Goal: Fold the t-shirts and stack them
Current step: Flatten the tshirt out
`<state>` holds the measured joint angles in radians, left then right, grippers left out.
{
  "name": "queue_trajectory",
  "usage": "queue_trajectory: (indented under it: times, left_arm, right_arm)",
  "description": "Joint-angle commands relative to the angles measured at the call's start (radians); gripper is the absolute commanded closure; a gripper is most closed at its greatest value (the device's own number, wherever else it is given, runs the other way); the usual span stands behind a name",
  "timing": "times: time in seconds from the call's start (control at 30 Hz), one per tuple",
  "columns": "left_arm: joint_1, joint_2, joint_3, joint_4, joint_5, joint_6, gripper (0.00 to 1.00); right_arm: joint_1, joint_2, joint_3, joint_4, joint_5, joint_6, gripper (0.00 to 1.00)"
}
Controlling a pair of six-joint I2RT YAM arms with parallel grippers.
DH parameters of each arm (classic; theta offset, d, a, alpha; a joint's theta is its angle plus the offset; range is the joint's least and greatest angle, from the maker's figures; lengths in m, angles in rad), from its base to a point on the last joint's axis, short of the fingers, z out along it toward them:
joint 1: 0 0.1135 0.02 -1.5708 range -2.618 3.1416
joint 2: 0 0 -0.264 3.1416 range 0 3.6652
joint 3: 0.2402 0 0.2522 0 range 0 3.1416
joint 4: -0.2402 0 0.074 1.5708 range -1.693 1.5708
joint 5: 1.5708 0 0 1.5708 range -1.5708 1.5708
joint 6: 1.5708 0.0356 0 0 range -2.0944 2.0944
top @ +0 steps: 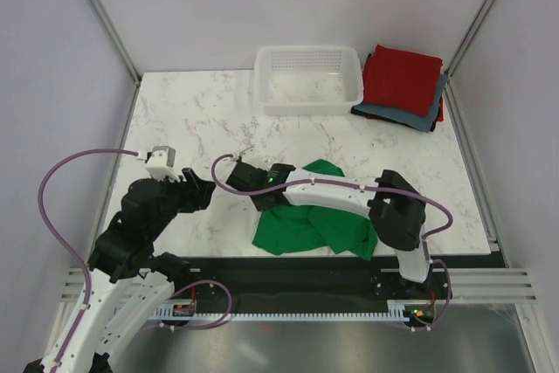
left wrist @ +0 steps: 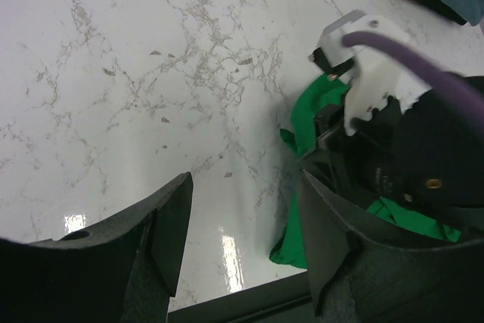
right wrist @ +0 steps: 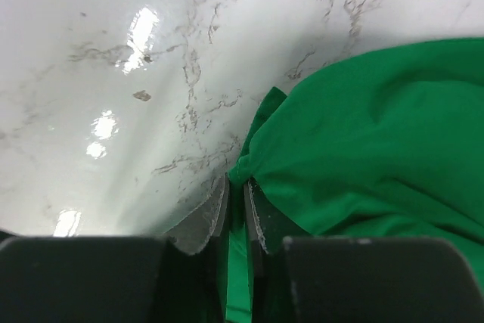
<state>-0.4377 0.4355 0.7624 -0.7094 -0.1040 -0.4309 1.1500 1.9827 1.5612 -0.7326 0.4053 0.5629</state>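
Right wrist view: right end effector (right wrist: 236,187) pinched on green shirt (right wrist: 363,134) hem, crumpled at 6 o'clock on table (top: 192,120). Left end effector (left wrist: 246,217) apart, empty. Thin grip; may slip when pulled, bunching cloth.

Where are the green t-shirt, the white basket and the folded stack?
green t-shirt (top: 301,231): top external view, on its crumpled lower part.
white basket (top: 306,104): top external view, on its near wall.
folded stack (top: 402,76): top external view, on the red top shirt.
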Motion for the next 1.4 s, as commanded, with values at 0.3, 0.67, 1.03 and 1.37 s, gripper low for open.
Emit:
queue_trajectory:
  times: [0.3,0.67,1.03,1.37]
  left_arm:
    - [0.005,0.0,0.011,0.01,-0.026,0.0,0.35]
    - [0.007,0.019,0.008,0.011,-0.029,-0.014,0.35]
    - [-0.036,0.42,-0.095,0.355,0.184,-0.164,0.38]
    - [-0.194,0.946,-0.106,0.663,0.182,-0.18,0.38]
  right_arm:
    - [-0.022,-0.225,-0.052,0.024,-0.102,-0.009,0.79]
    - [-0.085,-0.49,-0.22,-0.006,0.06,0.072,1.0]
    - [-0.188,-1.027,-0.476,-0.217,0.351,0.262,1.0]
    - [-0.199,-1.134,-0.559,-0.261,0.368,0.304,1.0]
